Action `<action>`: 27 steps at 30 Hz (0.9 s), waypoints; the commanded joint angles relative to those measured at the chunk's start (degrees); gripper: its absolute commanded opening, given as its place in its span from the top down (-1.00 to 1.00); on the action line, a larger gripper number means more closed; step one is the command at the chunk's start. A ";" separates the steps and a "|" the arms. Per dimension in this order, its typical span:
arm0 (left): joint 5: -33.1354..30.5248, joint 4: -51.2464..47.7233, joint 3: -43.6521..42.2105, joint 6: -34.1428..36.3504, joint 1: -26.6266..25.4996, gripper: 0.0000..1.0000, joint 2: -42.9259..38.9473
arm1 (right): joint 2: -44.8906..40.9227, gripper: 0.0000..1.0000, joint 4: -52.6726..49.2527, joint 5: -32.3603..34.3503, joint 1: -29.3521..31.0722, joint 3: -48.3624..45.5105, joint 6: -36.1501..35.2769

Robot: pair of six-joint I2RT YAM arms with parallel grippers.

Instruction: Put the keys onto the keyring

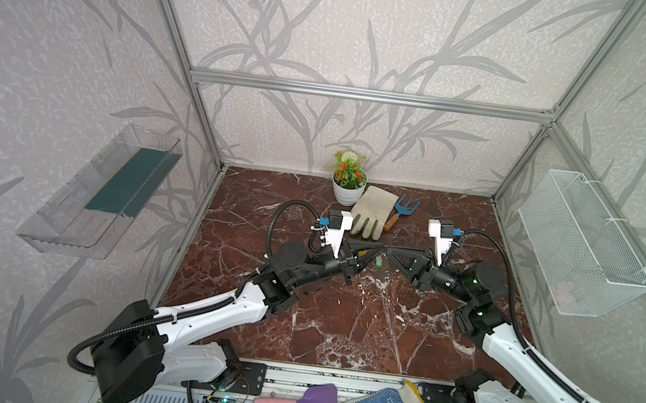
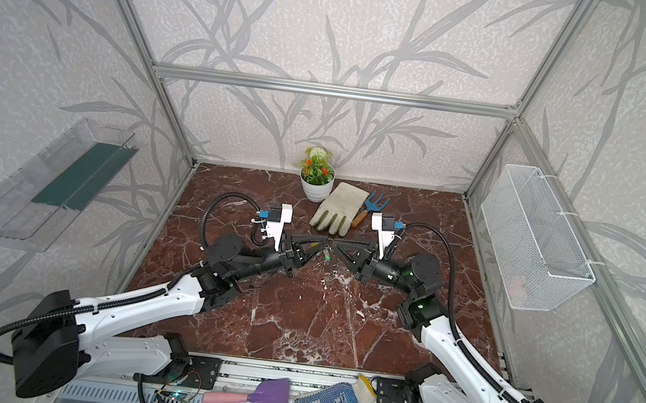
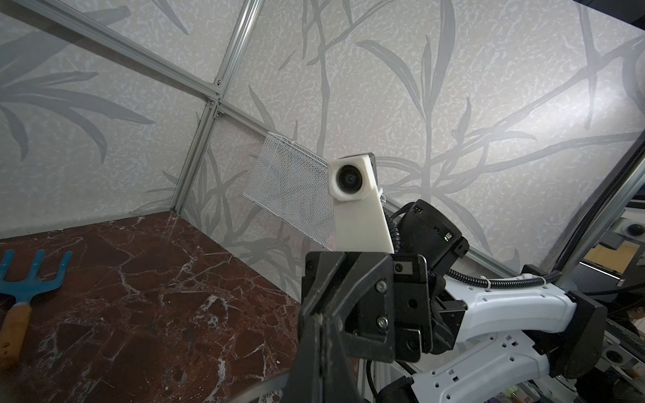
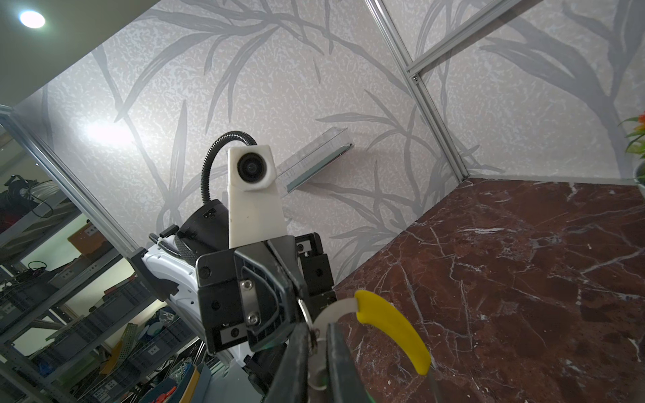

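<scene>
**Key tag going onto keyring: grippers tip to tip above the marble tabletop (image 1: 340,317).**
Left gripper (image 1: 379,250): arm stretched low, forearm near level, fingers clenched, apparently on the keyring (image 4: 391,328), whose yellow sleeve curves away beside the tips. Key tag (image 1: 378,262): hangs just beneath the meeting fingertips. Right gripper (image 4: 319,335): arm mirrored, fingers pinched almost together on a thin silver loop, apparently the tag's. Handling: keep the hoop steady, line its grey free end up with the loop, slide slowly, and release only once seated.
</scene>
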 commanded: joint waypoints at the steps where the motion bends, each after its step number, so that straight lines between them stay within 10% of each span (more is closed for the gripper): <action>1: 0.75 2.17 2.23 -0.06 -0.27 1.00 0.20 | 0.32 0.74 1.31 -1.35 0.80 0.80 -0.76; 14: 0.69 -0.02 1.86 1.05 -0.28 1.00 -0.74 | -1.26 1.00 -4.61 -0.87 2.15 2.18 -4.96; 19: 0.90 -11.41 3.78 2.27 0.80 0.60 -3.04 | -3.70 1.00 -14.33 -2.44 0.28 4.18 -11.93; 27: 2.88 -34.90 9.75 8.34 2.11 0.48 -7.08 | -3.38 1.00 -30.66 -9.28 -2.77 10.00 -22.47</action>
